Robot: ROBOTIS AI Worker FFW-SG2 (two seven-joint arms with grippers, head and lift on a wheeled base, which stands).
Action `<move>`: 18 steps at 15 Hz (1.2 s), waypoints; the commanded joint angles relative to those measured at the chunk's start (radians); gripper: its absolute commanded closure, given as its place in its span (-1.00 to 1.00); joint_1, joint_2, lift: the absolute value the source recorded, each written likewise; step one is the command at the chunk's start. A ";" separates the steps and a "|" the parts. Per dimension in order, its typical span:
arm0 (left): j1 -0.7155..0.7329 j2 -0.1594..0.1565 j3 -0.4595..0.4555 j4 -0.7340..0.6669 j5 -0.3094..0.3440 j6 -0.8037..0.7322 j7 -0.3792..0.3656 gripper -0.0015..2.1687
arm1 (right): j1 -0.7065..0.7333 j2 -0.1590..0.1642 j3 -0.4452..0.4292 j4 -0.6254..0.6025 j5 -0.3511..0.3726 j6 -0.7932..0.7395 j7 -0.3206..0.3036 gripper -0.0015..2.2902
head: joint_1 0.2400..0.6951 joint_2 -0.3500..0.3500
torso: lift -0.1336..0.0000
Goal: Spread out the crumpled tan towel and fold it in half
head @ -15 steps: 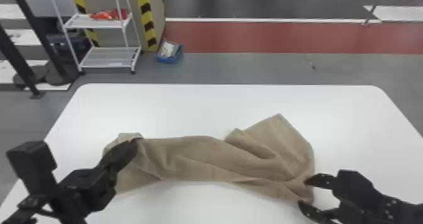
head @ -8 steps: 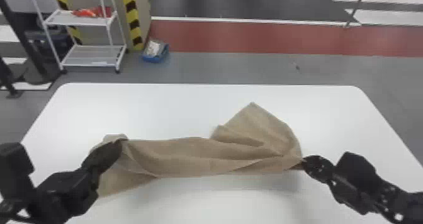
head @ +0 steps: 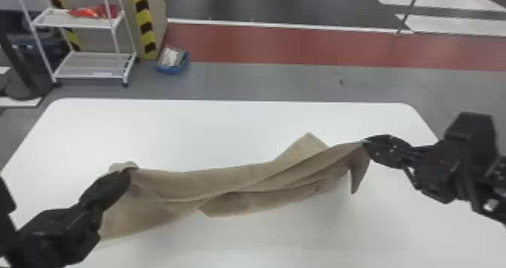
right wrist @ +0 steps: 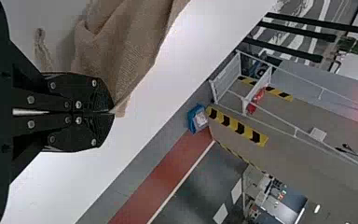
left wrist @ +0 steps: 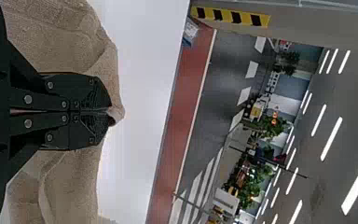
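Pinching left hand [head: 130, 170]: had one towel [head: 241, 180] end
Right hand [head: 366, 142]: clamped the other end
Towel middle: sagged kinda loose between them

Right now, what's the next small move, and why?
Probably ease the right gripper outward, away from the left gripper. Both have their fingers shut on the tan towel, yet it sags between them in long folds, so some gentle tension might flatten it.

A blue box [head: 170, 68] sits near white shelving [head: 90, 64].
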 commanded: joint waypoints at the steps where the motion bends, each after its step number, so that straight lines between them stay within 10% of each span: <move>1: 0.000 0.001 -0.003 0.000 -0.002 0.013 -0.003 0.33 | -0.036 0.004 0.140 0.118 0.113 0.002 0.002 -0.17 | 1.00 -0.23 | -0.86; 3: 0.000 0.003 -0.003 0.000 -0.002 0.013 -0.003 0.33 | -0.056 0.006 0.217 0.217 0.145 0.014 -0.019 -0.94 | 1.00 -0.17 | -0.86; 13: -0.014 0.003 -0.011 0.028 -0.006 0.013 -0.011 0.33 | 0.169 0.004 0.105 0.062 0.068 0.023 -0.053 -0.95 | 1.00 -0.17 | -0.86; 18: -0.015 0.003 -0.014 0.040 -0.006 0.013 -0.017 0.33 | 0.175 0.037 0.124 0.159 0.010 0.005 -0.246 -0.89 | 1.00 -0.25 | -0.86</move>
